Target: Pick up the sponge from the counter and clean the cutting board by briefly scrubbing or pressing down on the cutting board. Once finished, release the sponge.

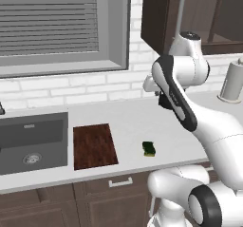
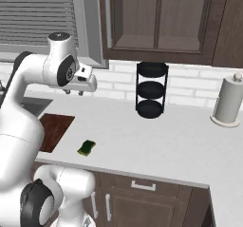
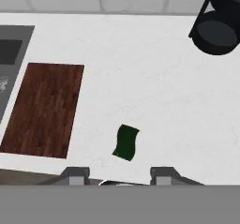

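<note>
On the light grey-white desk (image 1: 128,114), near its front edge, sits the small dark-green, yellow-layered sponge (image 1: 149,148), just right of the flat reddish-brown wood-grain cutting board (image 1: 94,146), apart. Tool (image 2: 73,91) hovers high above, holding nothing, fingers apart — prob. lining up for descent.

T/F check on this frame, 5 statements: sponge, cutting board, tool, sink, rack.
1. The sponge lies on the counter, apart from the cutting board. True.
2. The tool holds the sponge. False: it hangs above the counter, nothing between its fingers.
3. The cutting board lies beside the sink. True.
4. The sponge sits on the cutting board. False: it is on bare counter beside it.
5. The black tiered rack stands in the sink. False: it stands on the counter by the wall.
</note>
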